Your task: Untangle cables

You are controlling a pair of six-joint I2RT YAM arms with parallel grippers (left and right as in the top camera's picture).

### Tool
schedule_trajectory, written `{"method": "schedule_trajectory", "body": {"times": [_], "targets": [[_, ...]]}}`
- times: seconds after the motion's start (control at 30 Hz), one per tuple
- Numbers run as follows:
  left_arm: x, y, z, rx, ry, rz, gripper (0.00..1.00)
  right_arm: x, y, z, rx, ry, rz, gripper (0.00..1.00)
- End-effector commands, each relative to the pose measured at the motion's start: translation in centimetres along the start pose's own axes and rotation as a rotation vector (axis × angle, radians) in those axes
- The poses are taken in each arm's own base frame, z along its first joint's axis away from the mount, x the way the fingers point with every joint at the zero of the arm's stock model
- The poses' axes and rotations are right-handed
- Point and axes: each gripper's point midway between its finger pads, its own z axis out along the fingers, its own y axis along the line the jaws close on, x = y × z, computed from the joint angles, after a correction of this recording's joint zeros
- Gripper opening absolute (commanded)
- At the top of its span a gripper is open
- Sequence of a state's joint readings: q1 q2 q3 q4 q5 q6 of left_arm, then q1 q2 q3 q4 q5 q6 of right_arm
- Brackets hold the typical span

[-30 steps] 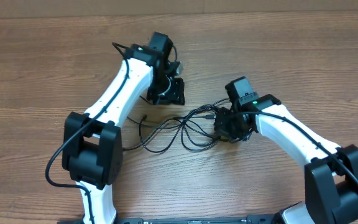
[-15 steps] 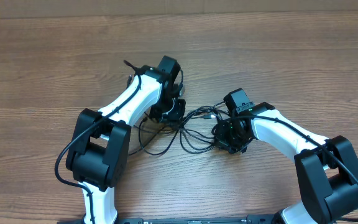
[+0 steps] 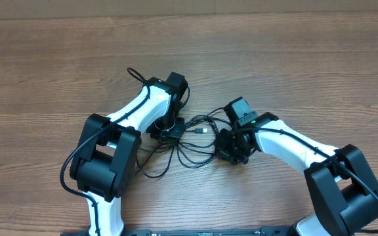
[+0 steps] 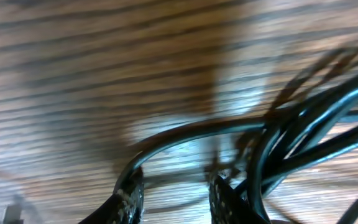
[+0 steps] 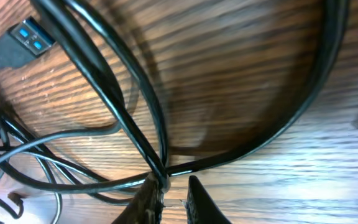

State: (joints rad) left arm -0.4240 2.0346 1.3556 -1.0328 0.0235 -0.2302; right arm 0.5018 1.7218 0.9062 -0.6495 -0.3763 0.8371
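**Legend: no legible markings.** You can read no lettering, number, brand or sign in any of the three views, whether on the cables, on the blue-tongued plug or on the worktop.

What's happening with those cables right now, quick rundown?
Right gripper shut on cables where strands cross. Left gripper jaws apart, low in the tangle. Cables looped together between the two grippers. Nothing else blocking.
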Motion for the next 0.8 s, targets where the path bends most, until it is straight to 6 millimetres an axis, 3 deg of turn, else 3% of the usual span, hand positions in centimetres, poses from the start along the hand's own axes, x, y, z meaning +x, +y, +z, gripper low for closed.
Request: {"method": "schedule_trajectory", "body": {"times": [0.0,0.17,0.4,0.53,0.6,0.7,0.77], "targets": [[0.4,1.5,0.2,-0.052,0.019,-0.032,0.34,0.4,-0.1,0.6,0.028,-0.017,0.003,0.14],[-0.9,0.9,-2.7,-0.009,-0.032,-0.047,0.32,0.3,0.0,0.6,0.026,-0.022,0.001,0.15],[-4.1,-1.9,-9.6,0.149,-0.213,-0.031,0.38,0.3,-0.1,0.6,0.029,-0.024,0.001,0.19],[-5.2,-2.6,-10.2,0.180,-0.260,-0.028,0.37,0.3,-0.1,0.6,0.028,-0.024,0.001,0.19],[-5.4,-2.8,-10.1,0.181,-0.261,-0.026,0.36,0.3,-0.1,0.6,0.029,-0.024,0.001,0.13],[-5.6,-3.1,-9.9,0.184,-0.267,-0.033,0.31,0.3,-0.1,0.6,0.028,-0.025,0.001,0.12],[-5.8,-3.6,-9.9,0.188,-0.282,-0.023,0.22,0.3,-0.1,0.6,0.027,-0.025,0.000,0.10]]}}
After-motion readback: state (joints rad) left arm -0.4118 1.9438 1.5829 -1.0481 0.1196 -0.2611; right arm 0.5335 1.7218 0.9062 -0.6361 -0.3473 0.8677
